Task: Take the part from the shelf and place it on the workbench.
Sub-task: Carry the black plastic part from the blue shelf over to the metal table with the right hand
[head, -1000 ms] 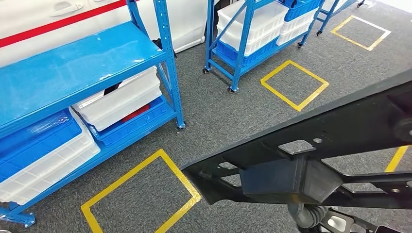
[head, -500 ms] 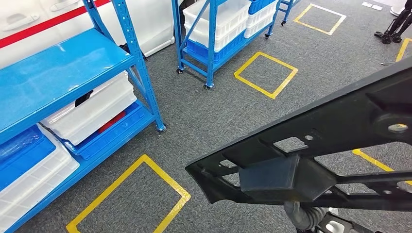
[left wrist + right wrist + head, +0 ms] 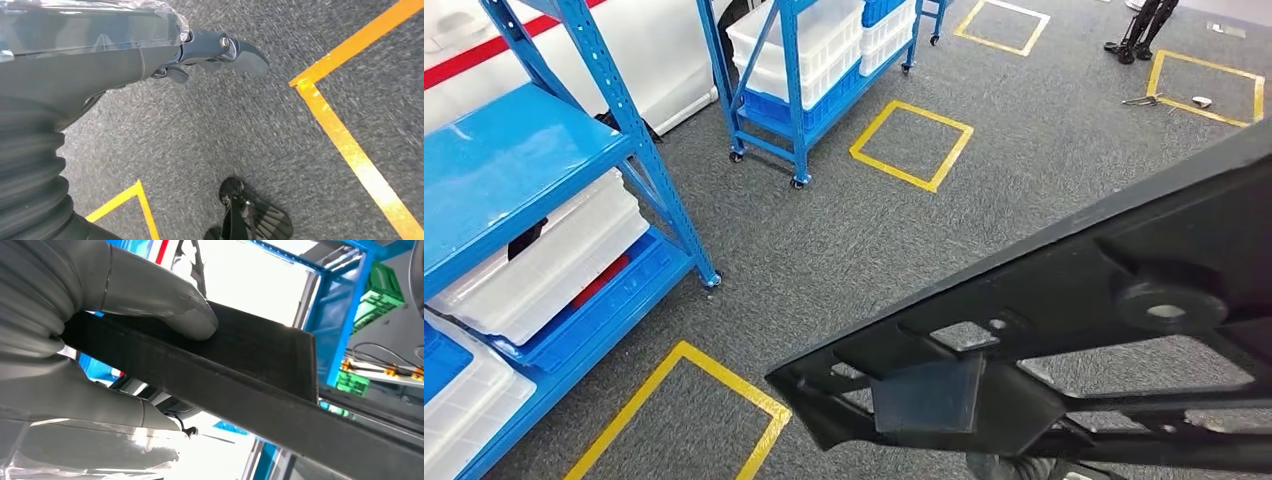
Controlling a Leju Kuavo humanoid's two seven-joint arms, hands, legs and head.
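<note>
Gripping the black part [image 3: 1064,300] — right hand [image 3: 100,340] fingers clamped; left hand [image 3: 150,55] fingers empty, apart — blue shelf [image 3: 514,170] beside

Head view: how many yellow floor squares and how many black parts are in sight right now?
yellow floor squares: 4
black part: 1
Total: 5

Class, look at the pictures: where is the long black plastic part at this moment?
The long black plastic part fills the lower right of the head view, carried above the grey carpet, right of the blue metal shelf. The right hand grips it.
</note>
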